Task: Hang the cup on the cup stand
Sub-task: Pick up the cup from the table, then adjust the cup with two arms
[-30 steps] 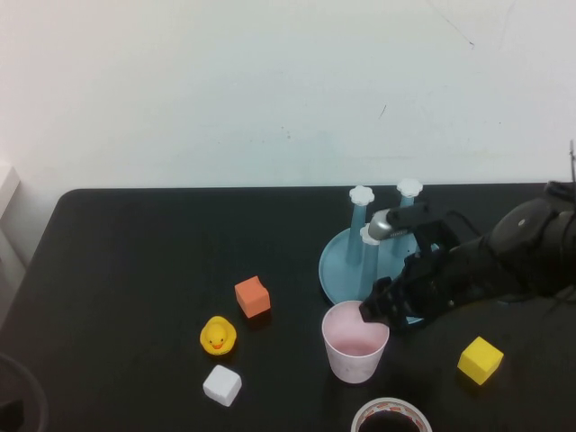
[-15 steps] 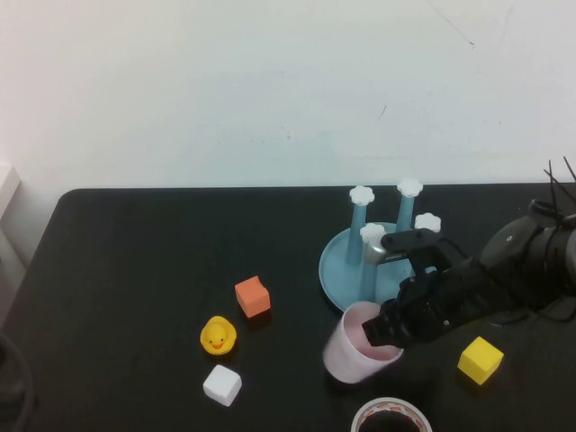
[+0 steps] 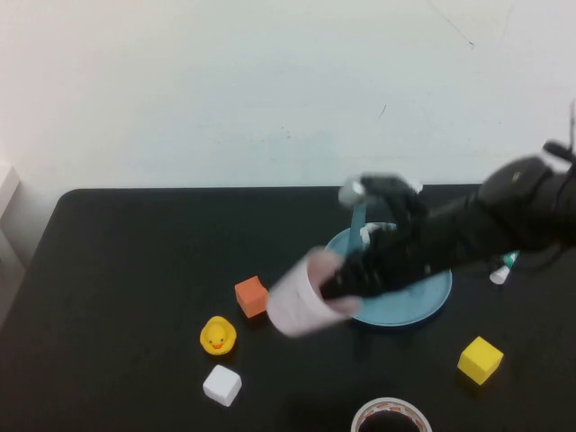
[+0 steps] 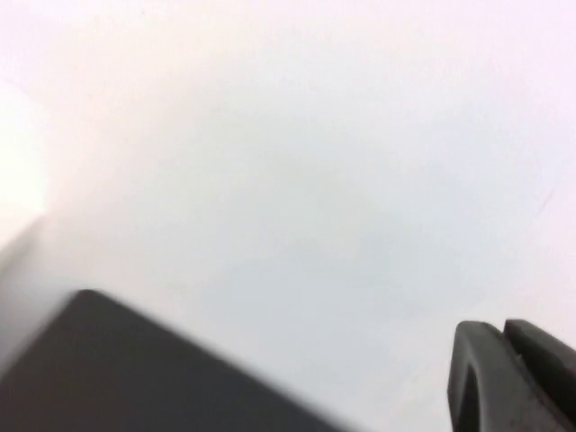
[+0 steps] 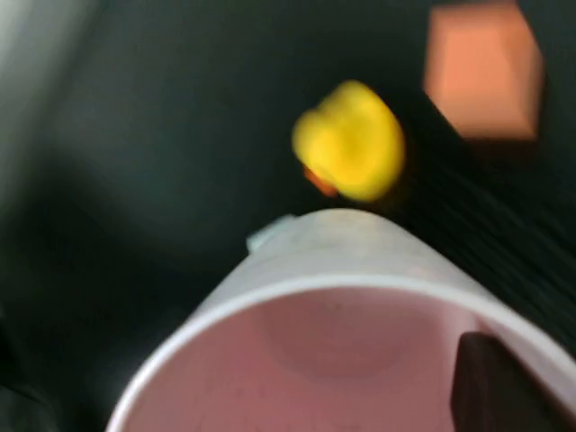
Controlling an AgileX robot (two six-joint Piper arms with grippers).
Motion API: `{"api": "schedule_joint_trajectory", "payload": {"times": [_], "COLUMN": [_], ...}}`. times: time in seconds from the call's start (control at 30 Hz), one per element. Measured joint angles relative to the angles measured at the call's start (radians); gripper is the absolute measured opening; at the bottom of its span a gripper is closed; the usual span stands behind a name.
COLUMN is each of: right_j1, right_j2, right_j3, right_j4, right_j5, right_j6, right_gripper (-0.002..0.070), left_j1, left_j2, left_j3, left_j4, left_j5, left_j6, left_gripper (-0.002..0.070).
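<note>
The pale pink cup (image 3: 301,301) is off the table, tipped on its side with its bottom toward the left, just left of the cup stand. My right gripper (image 3: 349,279) is shut on the cup's rim. In the right wrist view one finger (image 5: 495,387) sits inside the cup (image 5: 342,333). The light blue cup stand (image 3: 427,304) stands behind the right arm, which hides most of it; one white-capped peg (image 3: 369,233) shows. My left gripper (image 4: 502,331) shows only in the left wrist view, shut and empty, facing the white wall.
An orange cube (image 3: 252,296), a yellow duck (image 3: 217,335) and a white cube (image 3: 221,384) lie left of the cup. A yellow cube (image 3: 480,359) and a tape roll (image 3: 391,418) lie at the front right. A small tube (image 3: 502,268) lies right of the stand.
The right gripper has lifted the cup off the table, swung it up and to the left, and tipped it from upright onto its side.
</note>
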Motion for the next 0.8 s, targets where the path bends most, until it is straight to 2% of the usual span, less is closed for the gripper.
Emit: {"api": "schedule_joint_trajectory", "payload": {"times": [0.07, 0.1, 0.27, 0.33, 0.43, 0.53, 0.63, 0.8], "right_j1": [0.002, 0.002, 0.006, 0.026, 0.080, 0.152, 0.219, 0.263], "right_j2": [-0.034, -0.048, -0.125, -0.140, -0.150, -0.150, -0.150, -0.151], "right_j3": [-0.026, -0.035, -0.062, -0.068, -0.074, -0.085, -0.096, -0.116], "right_j4": [0.038, 0.055, 0.302, 0.428, 0.556, 0.585, 0.593, 0.594], "right_j5": [0.027, 0.033, 0.060, 0.064, 0.069, 0.061, 0.033, -0.022], "right_j6": [-0.011, -0.021, -0.157, -0.268, -0.464, -0.602, -0.676, -0.780], "right_gripper": [0.0022, 0.0022, 0.0022, 0.0022, 0.0022, 0.0022, 0.0022, 0.0022], "left_j1": [0.000, 0.000, 0.000, 0.000, 0.000, 0.000, 0.000, 0.007], "left_j2": [0.001, 0.002, 0.028, 0.055, 0.104, 0.174, 0.248, 0.362], "left_j3": [0.000, 0.000, 0.000, 0.000, 0.000, 0.000, 0.000, -0.002], "left_j4": [0.026, 0.039, 0.103, 0.223, 0.483, 0.731, 0.877, 0.936], "left_j5": [-0.039, -0.052, -0.047, -0.058, -0.163, -0.358, -0.524, -0.655], "left_j6": [-0.160, -0.256, -0.883, -1.154, -1.498, -1.797, -1.913, -1.946], "left_gripper": [0.0058, 0.0111, 0.0488, 0.0604, 0.0666, 0.0686, 0.0690, 0.0692]}}
